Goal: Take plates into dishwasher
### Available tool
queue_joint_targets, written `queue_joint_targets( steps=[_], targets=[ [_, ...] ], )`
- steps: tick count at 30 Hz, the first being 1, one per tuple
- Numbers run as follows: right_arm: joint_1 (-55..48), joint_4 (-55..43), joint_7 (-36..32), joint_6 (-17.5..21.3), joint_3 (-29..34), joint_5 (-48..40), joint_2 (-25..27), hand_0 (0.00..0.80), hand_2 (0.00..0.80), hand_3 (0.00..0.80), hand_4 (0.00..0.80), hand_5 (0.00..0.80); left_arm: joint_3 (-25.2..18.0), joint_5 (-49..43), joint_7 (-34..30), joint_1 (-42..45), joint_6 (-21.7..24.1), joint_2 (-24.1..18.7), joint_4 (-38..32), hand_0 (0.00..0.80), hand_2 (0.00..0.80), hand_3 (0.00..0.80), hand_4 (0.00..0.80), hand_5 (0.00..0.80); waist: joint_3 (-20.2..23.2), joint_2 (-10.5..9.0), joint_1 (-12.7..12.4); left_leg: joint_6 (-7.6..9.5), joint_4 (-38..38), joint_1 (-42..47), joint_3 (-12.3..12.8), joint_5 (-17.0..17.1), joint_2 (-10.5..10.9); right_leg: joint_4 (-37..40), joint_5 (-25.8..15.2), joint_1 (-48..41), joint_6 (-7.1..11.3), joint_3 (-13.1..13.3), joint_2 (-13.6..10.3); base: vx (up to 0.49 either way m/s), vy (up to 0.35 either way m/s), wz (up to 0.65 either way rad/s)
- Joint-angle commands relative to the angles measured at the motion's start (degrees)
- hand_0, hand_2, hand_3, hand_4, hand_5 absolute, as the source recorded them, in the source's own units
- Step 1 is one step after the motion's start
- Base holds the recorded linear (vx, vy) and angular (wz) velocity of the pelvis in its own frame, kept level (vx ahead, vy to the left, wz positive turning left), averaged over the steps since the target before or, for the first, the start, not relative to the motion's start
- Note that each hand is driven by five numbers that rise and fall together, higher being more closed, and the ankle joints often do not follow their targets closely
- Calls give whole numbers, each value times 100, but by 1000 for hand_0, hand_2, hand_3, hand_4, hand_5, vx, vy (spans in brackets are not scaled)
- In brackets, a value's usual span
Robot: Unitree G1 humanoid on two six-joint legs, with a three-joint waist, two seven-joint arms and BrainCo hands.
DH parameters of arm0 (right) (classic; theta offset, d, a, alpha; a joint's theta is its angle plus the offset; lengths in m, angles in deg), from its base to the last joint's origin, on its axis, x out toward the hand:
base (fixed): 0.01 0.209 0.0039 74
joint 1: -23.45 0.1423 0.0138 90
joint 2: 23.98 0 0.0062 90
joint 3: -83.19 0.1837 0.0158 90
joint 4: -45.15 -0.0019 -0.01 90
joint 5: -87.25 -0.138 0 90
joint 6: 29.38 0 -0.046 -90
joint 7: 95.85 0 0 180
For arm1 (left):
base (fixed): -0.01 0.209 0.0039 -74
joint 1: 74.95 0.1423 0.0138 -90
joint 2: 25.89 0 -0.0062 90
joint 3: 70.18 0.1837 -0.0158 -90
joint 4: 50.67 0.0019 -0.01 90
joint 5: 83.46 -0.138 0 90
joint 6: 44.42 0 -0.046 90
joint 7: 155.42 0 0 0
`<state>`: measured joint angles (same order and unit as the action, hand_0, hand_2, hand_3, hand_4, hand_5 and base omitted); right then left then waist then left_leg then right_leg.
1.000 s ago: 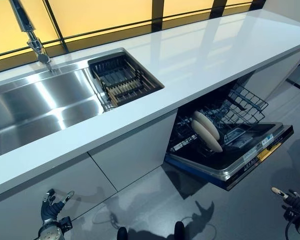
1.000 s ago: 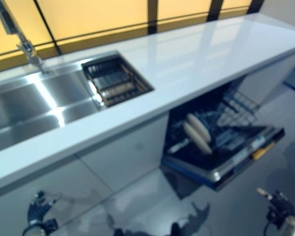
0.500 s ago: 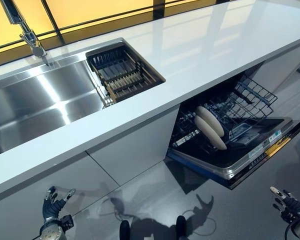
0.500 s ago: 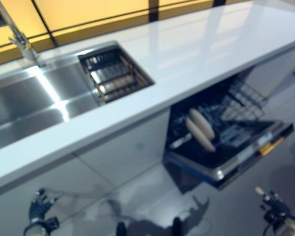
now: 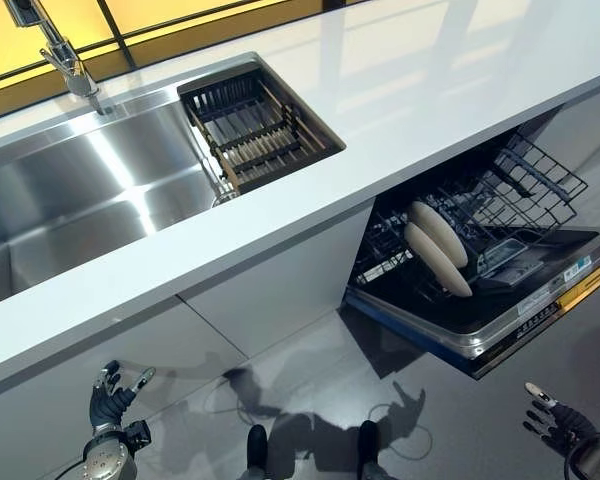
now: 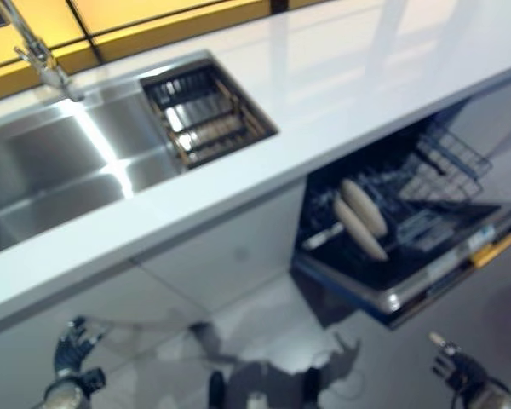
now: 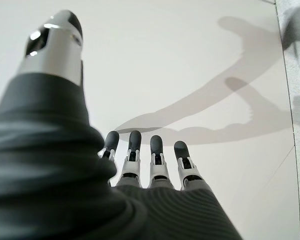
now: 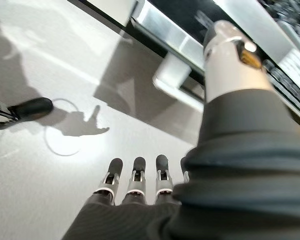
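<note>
Two cream plates (image 5: 438,246) stand on edge side by side in the lower rack (image 5: 520,205) of the open dishwasher, whose door (image 5: 500,325) hangs down flat under the white counter (image 5: 400,110). My left hand (image 5: 110,398) hangs low by the cabinet front at the lower left, fingers (image 7: 140,155) straight and holding nothing. My right hand (image 5: 552,422) hangs low at the lower right, just in front of the door's edge, fingers (image 8: 135,177) straight and empty as well. Both hands are well clear of the plates.
A steel sink (image 5: 70,200) with a tap (image 5: 65,60) lies at the counter's left, and a dark drying rack (image 5: 255,130) sits in its right end. Grey cabinet fronts (image 5: 280,290) run below the counter. Grey floor (image 5: 380,420) spreads before the dishwasher.
The whole picture has shifted: the camera has tilted down and moved in. Both hands stay hanging low and open. The plates stay in the rack.
</note>
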<state>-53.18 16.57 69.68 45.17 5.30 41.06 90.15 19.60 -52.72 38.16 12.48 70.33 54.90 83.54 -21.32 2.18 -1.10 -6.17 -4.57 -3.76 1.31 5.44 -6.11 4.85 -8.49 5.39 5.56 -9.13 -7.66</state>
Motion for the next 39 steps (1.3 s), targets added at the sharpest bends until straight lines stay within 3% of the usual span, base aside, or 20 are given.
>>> queue_joint_targets(
  steps=[1,21,27,33,39],
  targets=[
    [458,21,9,122,-353,-183,41,0,0,0,0,0,63,164,90,-479,526,-252,-130,0,0,0,0,0,-46,-173,-144,299,172,-232,-102,-34,162,-522,346,71,-99,74,3,-76,-33,8],
    [1437,-76,247,504,-845,-163,37,0,0,0,0,0,308,276,293,-880,634,-350,-346,0,0,0,0,0,-314,40,-242,279,30,-456,-166,97,271,-452,241,295,-81,-6,-50,-62,-15,3],
    [1727,-378,69,1002,-956,-323,88,0,0,0,0,0,350,336,282,-875,671,-418,-336,0,0,0,0,0,-397,104,-263,276,-1,-497,-187,102,309,-430,197,353,-63,-34,-80,-49,-15,3],
    [1805,-1444,161,1592,-1221,-175,-15,0,0,0,0,0,409,238,324,-772,727,-349,-388,0,0,0,0,0,-322,84,-218,265,-23,-459,-161,82,310,-425,206,341,-58,-21,-71,0,0,0],
    [1929,-2036,187,1912,-1314,-97,109,0,0,0,0,0,404,205,230,-684,684,-318,-322,0,0,0,0,0,-167,32,-189,266,-33,-381,-146,47,305,-446,248,292,-63,-20,-56,14,6,-2]
  ],
)
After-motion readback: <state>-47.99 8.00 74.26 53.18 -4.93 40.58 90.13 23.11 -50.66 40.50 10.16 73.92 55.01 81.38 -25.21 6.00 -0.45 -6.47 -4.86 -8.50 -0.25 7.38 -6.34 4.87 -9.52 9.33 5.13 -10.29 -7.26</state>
